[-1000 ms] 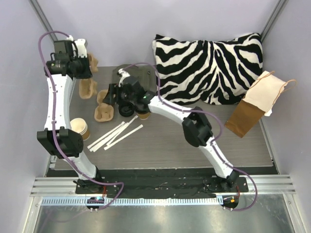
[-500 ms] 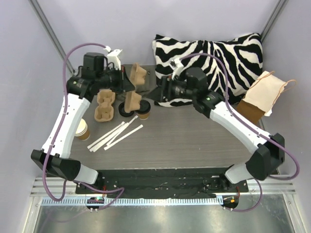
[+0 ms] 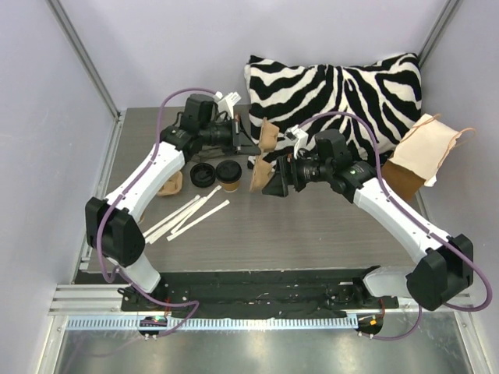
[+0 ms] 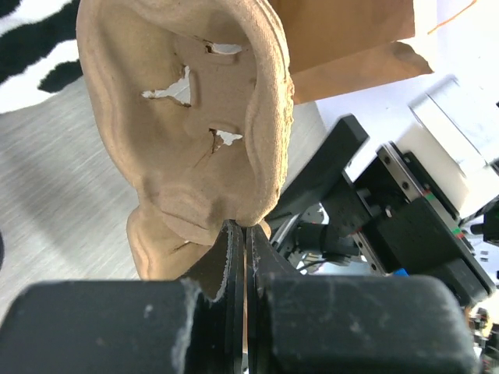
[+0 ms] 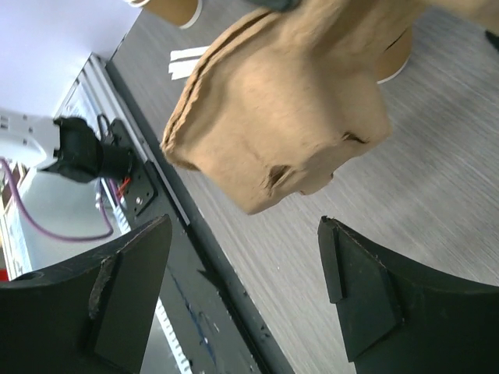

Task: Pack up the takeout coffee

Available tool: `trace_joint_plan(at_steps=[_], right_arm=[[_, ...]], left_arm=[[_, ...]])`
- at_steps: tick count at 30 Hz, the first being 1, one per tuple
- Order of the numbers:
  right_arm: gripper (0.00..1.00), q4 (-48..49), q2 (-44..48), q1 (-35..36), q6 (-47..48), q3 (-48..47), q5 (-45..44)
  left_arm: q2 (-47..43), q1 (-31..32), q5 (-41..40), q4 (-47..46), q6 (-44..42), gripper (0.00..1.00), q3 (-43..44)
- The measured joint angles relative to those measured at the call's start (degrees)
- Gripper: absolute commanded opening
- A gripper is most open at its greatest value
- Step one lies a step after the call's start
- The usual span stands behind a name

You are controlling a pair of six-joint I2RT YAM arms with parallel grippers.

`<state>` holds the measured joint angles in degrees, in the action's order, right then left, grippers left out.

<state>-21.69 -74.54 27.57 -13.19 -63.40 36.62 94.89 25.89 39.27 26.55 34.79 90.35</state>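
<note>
Pinching the cup carrier [image 4: 179, 132] aloft, the left gripper [image 4: 245, 241] is presenting it, probably for regrasping, to the open-jawed right gripper [image 5: 243, 238] at five o'clock.

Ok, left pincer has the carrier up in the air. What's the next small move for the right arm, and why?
Probably ease the right pincer forward onto the free lower end of the carrier and close. The left pincer is shut on just one edge, the carrier hangs clear of the table, and the right fingers stand open just short of it.
</note>
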Motion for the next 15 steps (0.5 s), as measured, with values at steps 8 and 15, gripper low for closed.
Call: trace_joint_plan(at_steps=[8,15], right_arm=[[0.63,-3.93,0.63,-0.96,2.60,-0.31,2.43],[0.45,-5.01,-0.63,-4.83,0.79,-5.18,2.21]], left_arm=[[-0.94,1.05,0.07,-3.61,1.25,0.00,-4.92],[-1.51,3.85,-0.74,-3.19,0.22,0.00,-7.74]])
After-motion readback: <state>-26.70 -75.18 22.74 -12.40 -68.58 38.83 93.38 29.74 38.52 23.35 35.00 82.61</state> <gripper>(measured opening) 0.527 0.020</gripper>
